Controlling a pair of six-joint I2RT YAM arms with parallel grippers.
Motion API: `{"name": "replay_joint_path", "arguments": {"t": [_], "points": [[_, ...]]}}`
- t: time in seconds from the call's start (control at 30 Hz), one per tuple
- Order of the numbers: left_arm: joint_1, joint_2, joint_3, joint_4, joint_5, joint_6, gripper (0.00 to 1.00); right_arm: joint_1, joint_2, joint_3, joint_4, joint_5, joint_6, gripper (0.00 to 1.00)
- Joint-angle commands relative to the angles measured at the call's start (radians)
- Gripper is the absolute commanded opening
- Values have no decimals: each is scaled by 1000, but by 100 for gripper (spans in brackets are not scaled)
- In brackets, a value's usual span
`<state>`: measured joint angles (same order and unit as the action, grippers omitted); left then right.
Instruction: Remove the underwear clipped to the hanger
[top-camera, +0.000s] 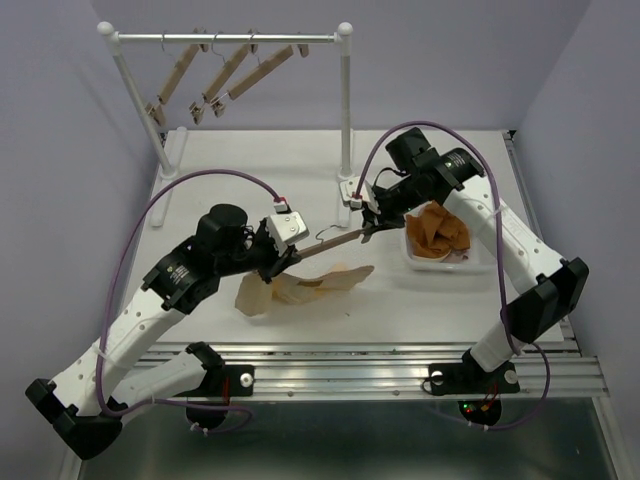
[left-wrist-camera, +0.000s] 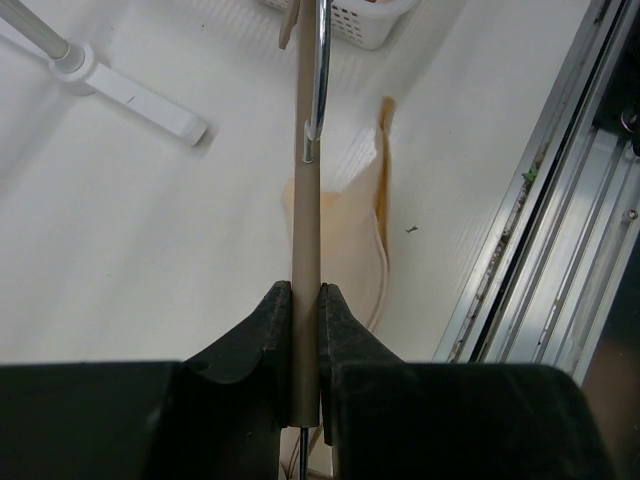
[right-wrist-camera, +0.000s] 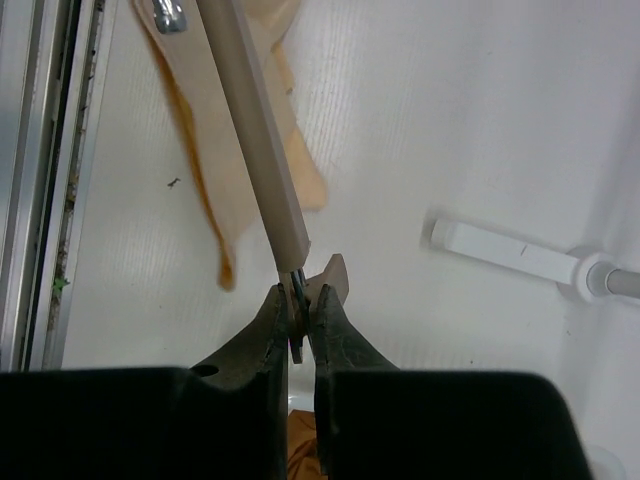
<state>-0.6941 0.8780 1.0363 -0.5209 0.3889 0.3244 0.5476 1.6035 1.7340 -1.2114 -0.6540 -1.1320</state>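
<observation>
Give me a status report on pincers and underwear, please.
Left pincer shut on hanger. Right pincer shut on its clip. Cream underwear still hanging from hanger's left end. Basket beside right pincer.

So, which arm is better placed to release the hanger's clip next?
Right, probably. The right tool is shut on the clip at the end of the hanger nearest the basket; the left tool is clamped on the hanger's other end, steadying it over the cream underwear.
</observation>
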Motion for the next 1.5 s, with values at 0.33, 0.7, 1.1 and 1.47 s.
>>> {"name": "replay_joint_path", "arguments": {"t": [0.33, 0.7, 1.1, 1.47], "points": [[-2, 15, -2, 169, -70, -94, 0, 5, -123, -118, 369, 155, 279, 100], [-1, 36, -176, 616, -245, -550, 0, 5, -321, -379, 987, 488, 909, 100], [18, 27, -314, 1056, -285, -918, 0, 5, -459, -737, 1531, 395, 1650, 100], [33, 76, -324, 1239, -225, -1012, 0, 5, -438, -861, 1868, 412, 1828, 100]]}}
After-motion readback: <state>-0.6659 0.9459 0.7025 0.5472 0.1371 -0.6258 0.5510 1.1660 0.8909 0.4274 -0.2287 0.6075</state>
